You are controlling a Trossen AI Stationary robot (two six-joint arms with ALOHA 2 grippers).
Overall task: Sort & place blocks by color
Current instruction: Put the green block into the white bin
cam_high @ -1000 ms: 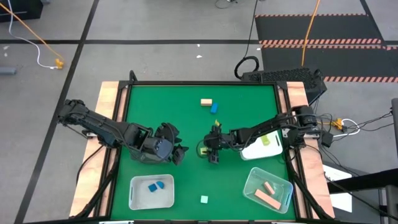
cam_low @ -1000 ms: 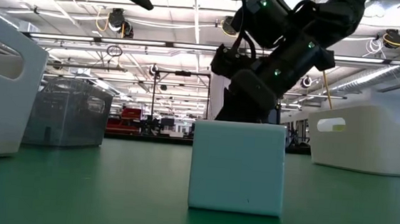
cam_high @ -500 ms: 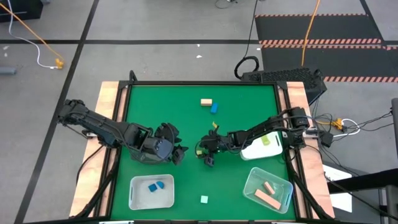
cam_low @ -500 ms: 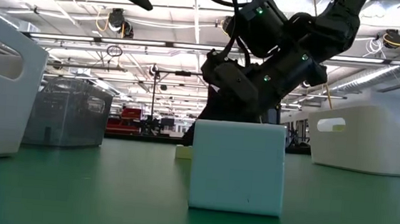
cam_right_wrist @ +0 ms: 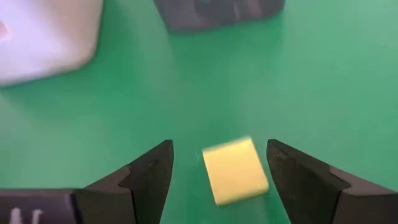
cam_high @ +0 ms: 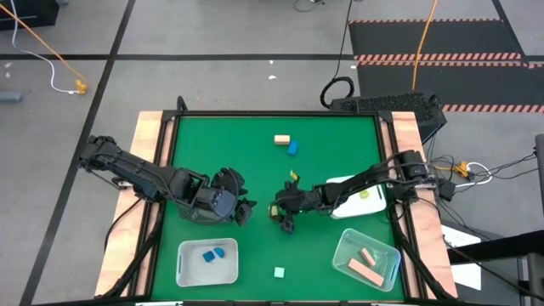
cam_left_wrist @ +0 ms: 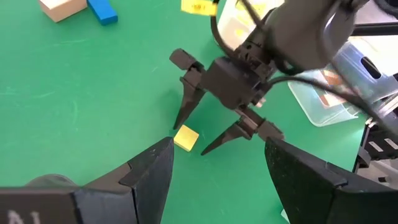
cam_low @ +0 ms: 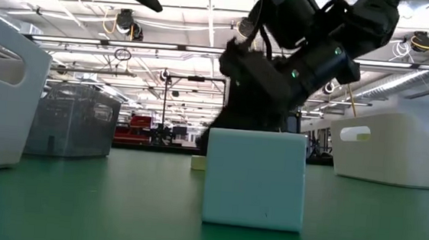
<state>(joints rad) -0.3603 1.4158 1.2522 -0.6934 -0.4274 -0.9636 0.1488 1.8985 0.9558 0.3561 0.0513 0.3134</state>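
A small yellow cube lies flat on the green table, left of centre and toward the near side. My right gripper is open and tipped down over it, one finger on each side, with a gap showing in the left wrist view. My left gripper is open and empty just left of it, facing it. A tan block and a blue block lie farther back. A mint cube sits by the near edge and fills the low view.
A white bin with two blue blocks stands at the near left. A clear bin with salmon blocks stands at the near right. Another white bin with a yellow-green piece sits under the right arm. Open green table lies at the far left.
My right gripper has moved toward the table's left and near edges, toward the yellow cube, staying open. The cube now lies between its fingers. My left arm has kept still.
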